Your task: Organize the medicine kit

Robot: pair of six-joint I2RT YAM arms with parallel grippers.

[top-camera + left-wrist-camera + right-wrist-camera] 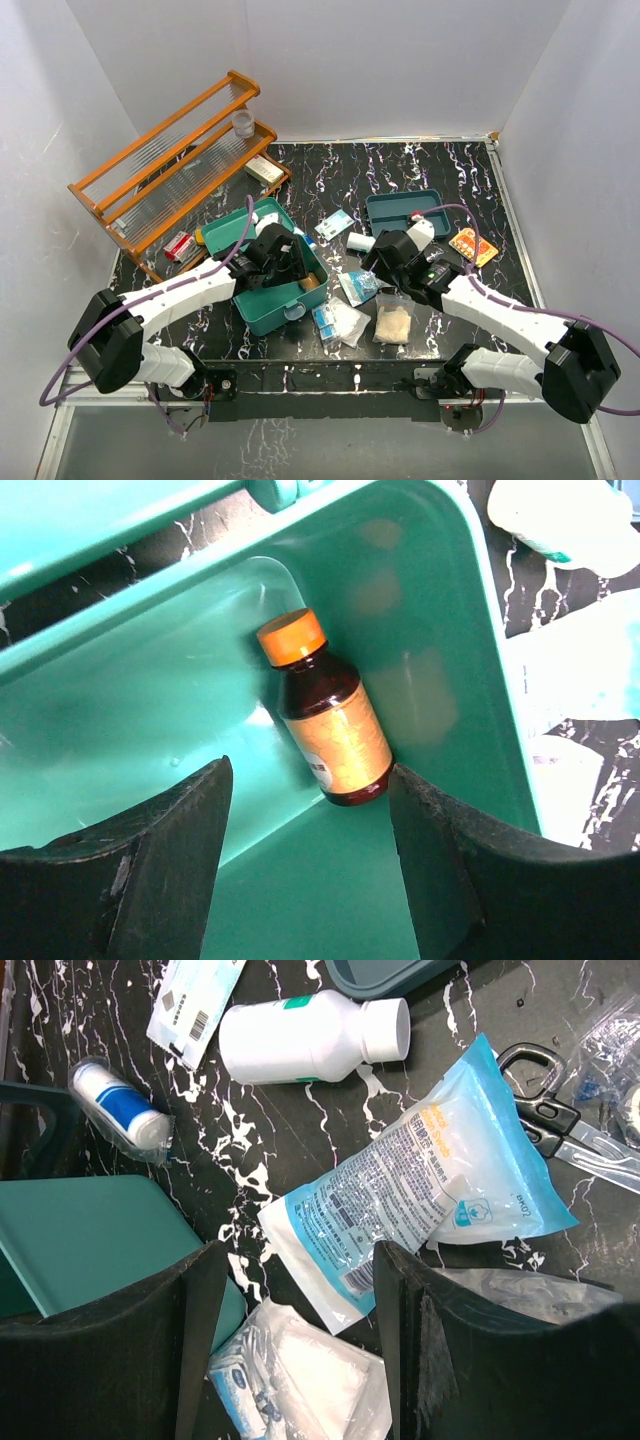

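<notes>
The teal medicine kit [268,300] stands open at centre left, its lid [240,228] tilted back. A brown bottle with an orange cap [325,720] lies inside the kit [150,710] against its right wall. My left gripper [310,880] hovers open and empty over the kit's floor, just below the bottle. My right gripper [300,1360] is open and empty above a blue-and-white pouch [420,1185] and a clear gauze packet [300,1385], next to the kit's corner [100,1240].
A white bottle [310,1035], a blue-white roll [118,1105], a card [190,995] and scissors [560,1125] lie on the black marbled table. A flat teal tray [405,212], an orange packet [472,246], a granule bag [392,322] and the orange rack [170,165] stand around.
</notes>
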